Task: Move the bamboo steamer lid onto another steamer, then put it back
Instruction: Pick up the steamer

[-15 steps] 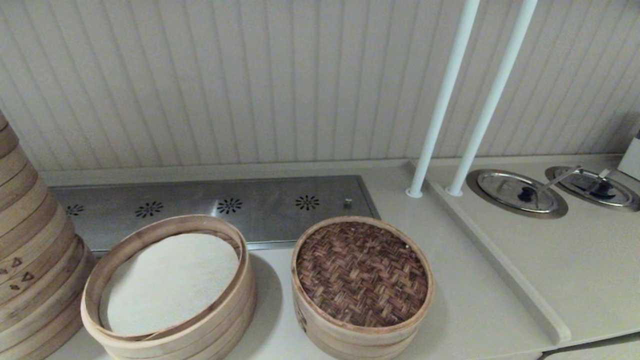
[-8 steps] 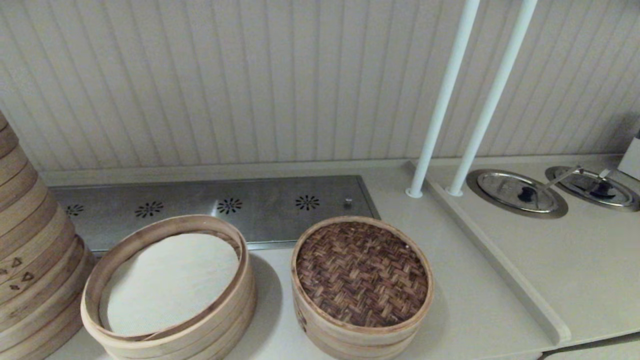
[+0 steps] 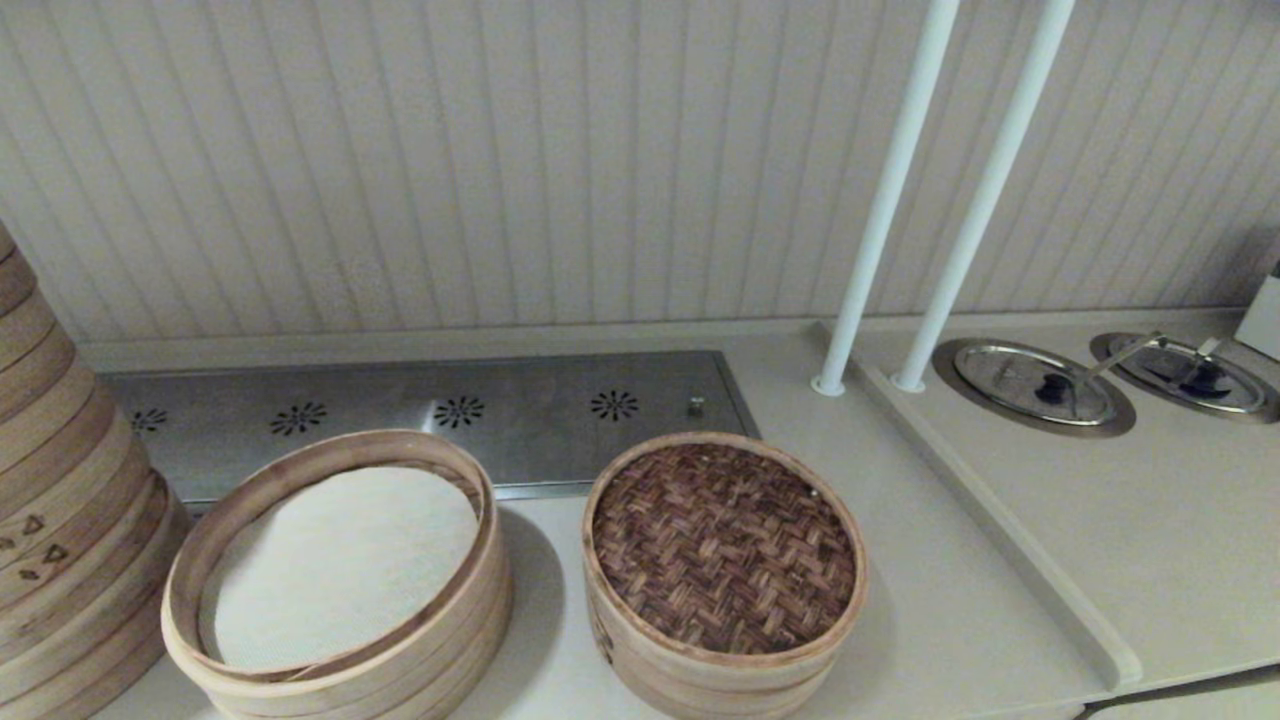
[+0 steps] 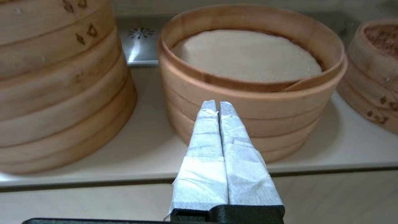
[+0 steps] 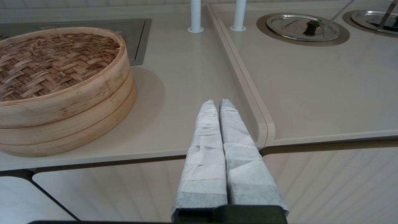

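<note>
Nothing has shifted since the earlier frames. Left to right we see the marked steamer stack (image 3: 60, 520), the open cloth-lined steamer (image 3: 340, 580), then the bamboo steamer lid (image 3: 723, 545) seated on its basket. Our left gripper (image 4: 217, 107) and right gripper (image 5: 217, 105) hang off the beige counter (image 3: 930, 600), fingers pressed together, empty, before the panelled wall (image 3: 500, 150).

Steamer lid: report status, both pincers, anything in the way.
Left pincer shut, short of the open steamer. Right pincer shut, off the counter edge. Steamer lid seated on the right-hand steamer, untouched. Nothing blocking.

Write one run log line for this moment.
lid: on right steamer | open steamer: uncovered | left claw: shut, empty | right claw: shut, empty
</note>
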You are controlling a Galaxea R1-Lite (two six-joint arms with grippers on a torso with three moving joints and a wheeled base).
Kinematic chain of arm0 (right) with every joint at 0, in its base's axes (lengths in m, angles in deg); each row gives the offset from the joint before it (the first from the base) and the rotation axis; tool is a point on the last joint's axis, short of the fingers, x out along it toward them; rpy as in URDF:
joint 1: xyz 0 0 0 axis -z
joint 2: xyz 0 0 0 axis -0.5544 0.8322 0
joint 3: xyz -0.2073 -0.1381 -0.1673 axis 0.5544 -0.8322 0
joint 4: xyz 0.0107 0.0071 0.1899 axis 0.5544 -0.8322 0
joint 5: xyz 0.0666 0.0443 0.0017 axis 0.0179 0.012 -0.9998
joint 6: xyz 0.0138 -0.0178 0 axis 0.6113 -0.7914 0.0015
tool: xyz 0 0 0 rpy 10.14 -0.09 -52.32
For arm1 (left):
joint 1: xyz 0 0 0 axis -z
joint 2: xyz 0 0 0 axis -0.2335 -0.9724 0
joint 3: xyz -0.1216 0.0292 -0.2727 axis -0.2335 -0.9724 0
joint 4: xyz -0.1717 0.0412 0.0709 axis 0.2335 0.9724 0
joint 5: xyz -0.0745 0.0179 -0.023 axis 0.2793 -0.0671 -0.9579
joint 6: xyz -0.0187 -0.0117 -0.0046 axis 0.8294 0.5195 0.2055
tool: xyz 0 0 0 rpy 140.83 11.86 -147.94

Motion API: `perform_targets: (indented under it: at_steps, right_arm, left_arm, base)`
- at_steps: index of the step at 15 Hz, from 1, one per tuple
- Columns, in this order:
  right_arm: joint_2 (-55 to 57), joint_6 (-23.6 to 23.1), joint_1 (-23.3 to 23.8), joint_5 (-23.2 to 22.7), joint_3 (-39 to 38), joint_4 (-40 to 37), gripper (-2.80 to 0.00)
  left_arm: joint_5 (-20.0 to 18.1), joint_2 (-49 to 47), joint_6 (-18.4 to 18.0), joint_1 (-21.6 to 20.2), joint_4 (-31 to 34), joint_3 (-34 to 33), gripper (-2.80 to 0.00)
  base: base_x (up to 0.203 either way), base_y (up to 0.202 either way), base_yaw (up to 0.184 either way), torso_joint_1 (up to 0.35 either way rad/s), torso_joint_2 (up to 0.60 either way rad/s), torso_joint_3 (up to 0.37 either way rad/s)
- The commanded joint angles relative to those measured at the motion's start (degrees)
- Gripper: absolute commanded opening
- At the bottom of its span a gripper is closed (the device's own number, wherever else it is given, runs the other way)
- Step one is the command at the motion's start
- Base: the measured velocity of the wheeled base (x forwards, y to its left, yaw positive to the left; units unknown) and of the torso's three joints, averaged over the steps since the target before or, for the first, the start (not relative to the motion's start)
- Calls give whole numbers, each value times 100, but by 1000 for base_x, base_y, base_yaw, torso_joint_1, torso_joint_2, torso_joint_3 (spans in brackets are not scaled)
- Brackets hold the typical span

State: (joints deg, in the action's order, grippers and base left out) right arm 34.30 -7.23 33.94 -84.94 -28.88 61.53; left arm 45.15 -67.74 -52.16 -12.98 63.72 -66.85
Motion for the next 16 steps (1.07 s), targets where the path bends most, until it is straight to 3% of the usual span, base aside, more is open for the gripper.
perform_targets:
  at_steps: [1, 4, 9, 12, 16]
  right_arm:
    - [2, 0, 0, 1, -18, 0, -280]
    - [2, 3, 0, 1, -18, 0, -280]
    - [2, -1, 0, 1, -18, 0, -280]
    - [2, -1, 0, 1, -18, 0, -280]
    - [2, 7, 0, 1, -18, 0, -280]
  left_arm:
    - [73, -754, -5, 3, 130, 758, -280]
    - [79, -1737, -22, 51, 697, 2080, -280]
    - [-364, -3275, 206, 134, 2117, 4555, -280]
    - [-972, -4132, 423, 331, 2617, 5521, -280]
    - [-1863, -5208, 1072, 727, 2991, 6439, -280]
  base:
    - [0, 0, 0, 0, 0, 0]
    - [0, 0, 0, 0, 0, 0]
    - [0, 0, 0, 0, 0, 0]
    - [0, 0, 0, 0, 0, 0]
    - [0, 0, 0, 0, 0, 0]
